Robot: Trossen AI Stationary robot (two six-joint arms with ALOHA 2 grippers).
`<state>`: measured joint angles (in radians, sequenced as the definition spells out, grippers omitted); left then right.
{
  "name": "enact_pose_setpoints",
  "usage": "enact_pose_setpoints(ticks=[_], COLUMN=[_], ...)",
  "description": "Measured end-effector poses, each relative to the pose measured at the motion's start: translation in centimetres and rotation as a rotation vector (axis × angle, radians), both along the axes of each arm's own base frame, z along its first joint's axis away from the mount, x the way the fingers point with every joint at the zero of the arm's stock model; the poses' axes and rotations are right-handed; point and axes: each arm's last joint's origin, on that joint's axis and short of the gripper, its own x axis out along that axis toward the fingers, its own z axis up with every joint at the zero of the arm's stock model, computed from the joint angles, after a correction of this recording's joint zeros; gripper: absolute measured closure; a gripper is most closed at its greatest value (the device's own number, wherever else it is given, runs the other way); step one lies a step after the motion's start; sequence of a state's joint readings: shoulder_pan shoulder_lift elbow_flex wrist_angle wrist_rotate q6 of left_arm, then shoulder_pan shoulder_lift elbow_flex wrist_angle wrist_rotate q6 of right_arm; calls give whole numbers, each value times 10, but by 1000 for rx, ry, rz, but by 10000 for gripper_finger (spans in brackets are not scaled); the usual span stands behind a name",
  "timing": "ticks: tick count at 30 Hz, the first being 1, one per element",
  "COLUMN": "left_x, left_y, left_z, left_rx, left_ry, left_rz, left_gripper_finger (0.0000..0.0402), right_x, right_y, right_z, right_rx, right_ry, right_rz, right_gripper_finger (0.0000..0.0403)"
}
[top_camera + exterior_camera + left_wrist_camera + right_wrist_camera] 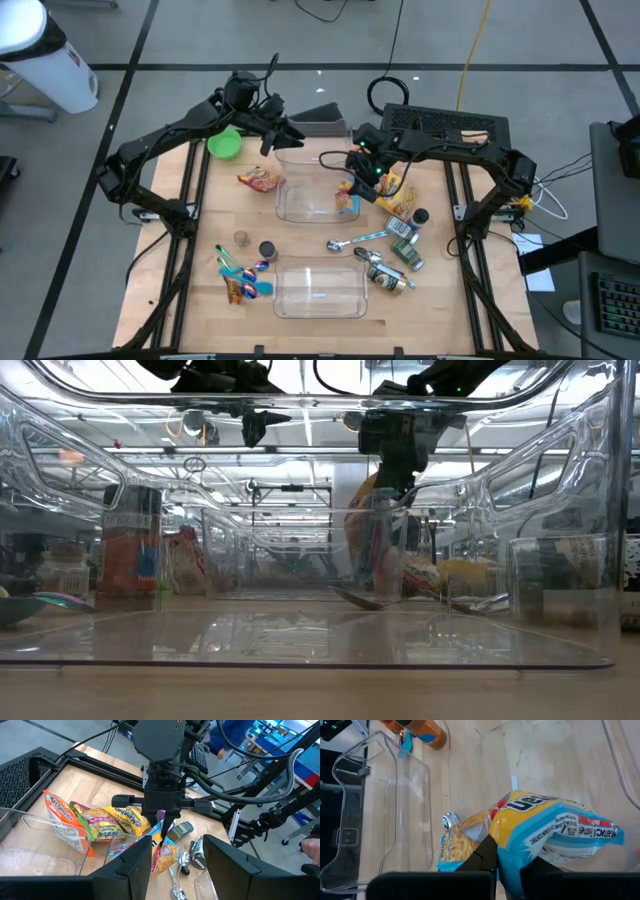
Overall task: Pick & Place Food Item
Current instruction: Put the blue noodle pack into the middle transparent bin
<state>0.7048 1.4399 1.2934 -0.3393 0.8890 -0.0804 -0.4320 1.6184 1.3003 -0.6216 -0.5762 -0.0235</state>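
My table (300,245) is pale wood, framed by black rails, and it stands on a grey floor (130,35) crossed by dark lines. A white bin (45,55) sits at the far left corner. Behind the table a yellow cable (473,45) and black cables (395,35) trail over the floor. Rows of ceiling lights (300,430) glow across the room beyond.

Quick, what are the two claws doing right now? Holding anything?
Left gripper: open, holding nothing, above the far clear bin.
Right gripper: shut on the blue and yellow pasta bag.
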Motion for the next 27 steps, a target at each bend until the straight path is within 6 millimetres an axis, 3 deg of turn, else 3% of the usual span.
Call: enact_pose_setpoints(ticks=[14,27], left_x=[0,0], left_y=[0,0], left_z=[0,0], left_rx=[-1,-3], left_ry=[0,1], left_rz=[0,1], left_gripper_finger=[220,220], right_x=[0,0], right_y=[-1,-1], right_z=[-1,-1], right_rx=[-43,-49], right_ry=[18,13], right_rz=[-25,-19], right_gripper_finger=[401,366])
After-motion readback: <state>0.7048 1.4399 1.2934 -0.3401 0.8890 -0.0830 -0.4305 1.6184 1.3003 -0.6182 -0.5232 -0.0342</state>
